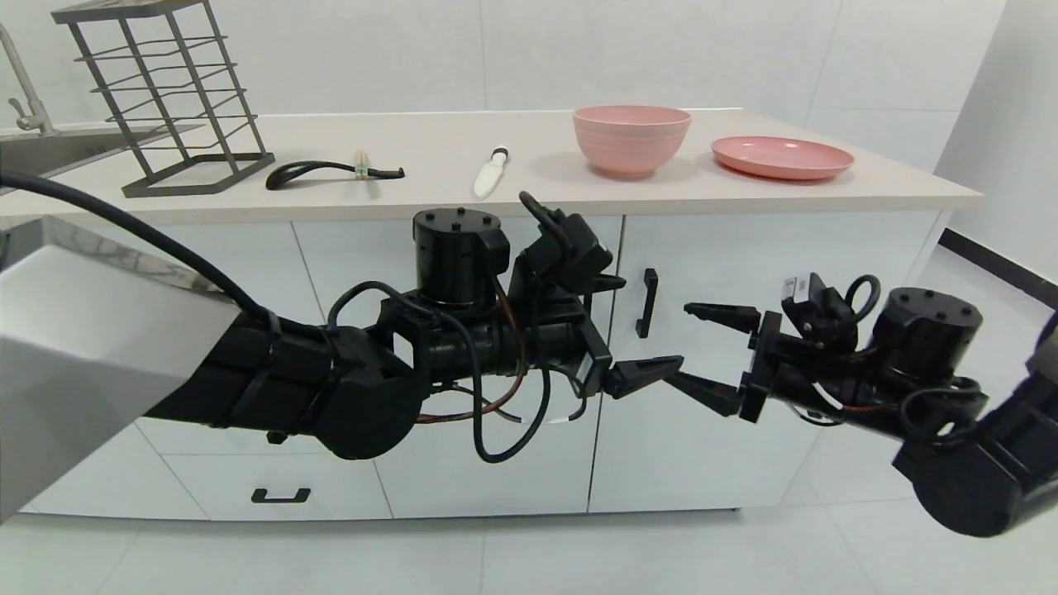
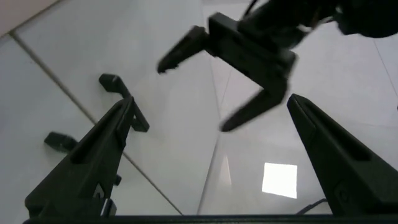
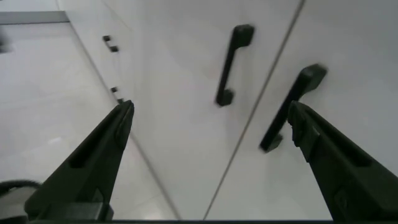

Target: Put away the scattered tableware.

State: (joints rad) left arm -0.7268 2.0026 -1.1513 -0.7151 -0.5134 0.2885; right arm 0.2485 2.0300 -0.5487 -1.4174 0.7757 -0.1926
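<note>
Black and bare-handed, both arms are hanging out in front of the cabinets, low over the pale tiled floor (image 1: 579, 554). The left pincer (image 1: 645, 322) is gaping wide and gripping nothing. The right pincer (image 1: 679, 344) is facing it from the other side, also spread wide and carrying nothing. Their lower fingertips are coming very close together, though I cannot tell whether they are touching.

Just behind them the white cabinet doors (image 1: 702, 446) are standing shut, with a black bar handle (image 1: 646, 302) showing between the two pincers.

Up on the pale surface (image 1: 430, 149) the tableware is lying scattered. Near the front edge a small white knife (image 1: 491, 172) with a dark band at its far end is lying flat. To its left a black utensil (image 1: 331, 171) with a curved, looping end is lying on its side, with a pale band round its shaft. Further right a ribbed pink bowl (image 1: 632, 139) is sitting upright, and just beside it, nearer the corner, a shallow pink plate (image 1: 782, 157) is resting flat, apart from the bowl.

At the far left a dark wire rack (image 1: 161, 91) is standing on the surface, and beyond it a steel sink (image 1: 50, 149) with its tap (image 1: 25, 91) is sitting against the wall.
</note>
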